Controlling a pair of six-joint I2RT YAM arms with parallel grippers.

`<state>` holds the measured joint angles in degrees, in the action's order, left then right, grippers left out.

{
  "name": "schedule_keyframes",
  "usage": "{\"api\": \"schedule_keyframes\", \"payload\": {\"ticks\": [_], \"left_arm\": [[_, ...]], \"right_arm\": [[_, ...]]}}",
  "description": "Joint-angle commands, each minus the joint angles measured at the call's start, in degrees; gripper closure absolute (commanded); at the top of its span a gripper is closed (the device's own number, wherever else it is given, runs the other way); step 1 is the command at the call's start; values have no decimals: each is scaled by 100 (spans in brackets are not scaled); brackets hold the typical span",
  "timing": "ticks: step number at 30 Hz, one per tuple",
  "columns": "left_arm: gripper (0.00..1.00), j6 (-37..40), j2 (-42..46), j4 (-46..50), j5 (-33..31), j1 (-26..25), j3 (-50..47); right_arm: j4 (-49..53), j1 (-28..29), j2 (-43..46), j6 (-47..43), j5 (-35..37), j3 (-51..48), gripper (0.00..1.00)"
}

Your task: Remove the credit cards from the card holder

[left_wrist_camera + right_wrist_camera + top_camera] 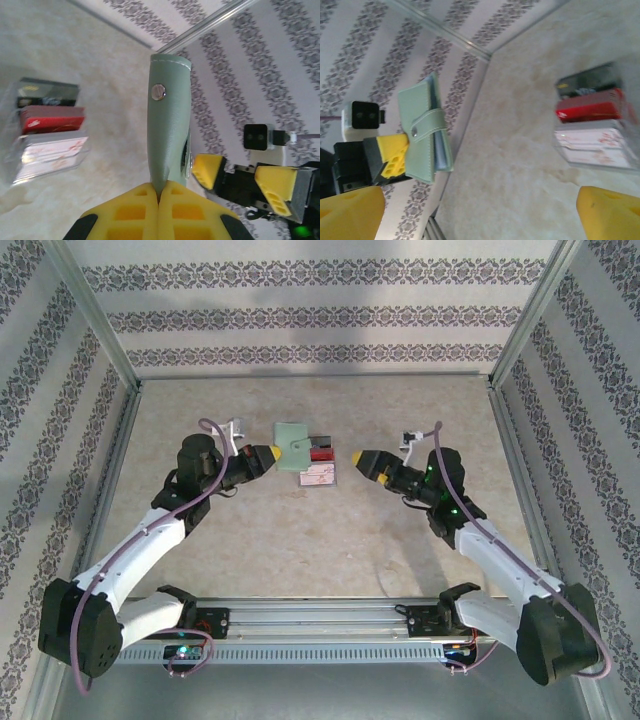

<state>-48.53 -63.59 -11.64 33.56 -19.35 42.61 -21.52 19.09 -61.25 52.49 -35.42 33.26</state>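
The card holder (291,444), a grey-green wallet with a snap strap, is pinched at one edge by my left gripper (271,454), which is shut on it. In the left wrist view the card holder (170,125) stands up from the closed yellow fingertips (190,210). Just right of it small packs stand on the table in a clear container: dark (47,94), red (51,120) and pale pinkish-white (50,150). My right gripper (358,460) is open, right of the packs and apart from them. From the right wrist the card holder (422,132) shows bluish inner pockets.
Patterned walls and metal frame posts (100,360) enclose the beige table (320,550). Both arm bases sit on the rail (320,620) at the near edge. The two grippers face each other across the packs with a short gap between.
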Motion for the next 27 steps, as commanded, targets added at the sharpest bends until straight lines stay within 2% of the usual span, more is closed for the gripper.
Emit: {"api": "schedule_keyframes", "payload": {"ticks": [1,5,13,27], "left_arm": [[100,-543,-80,-1117,260,-189,221],[100,-714,-199,-1411,283,-348,248],[100,-700,-267,-1366,285,-507,349],[100,-771,-407,-1376,-7,-600,236]], "right_arm": [[-927,262,-293,155,2,372,2],[-1112,491,-665,89,-127,662,6],[-1144,739,-1179,-14,-400,1114,14],[-1144,1075,-1354,-72,-319,1106,40]]}}
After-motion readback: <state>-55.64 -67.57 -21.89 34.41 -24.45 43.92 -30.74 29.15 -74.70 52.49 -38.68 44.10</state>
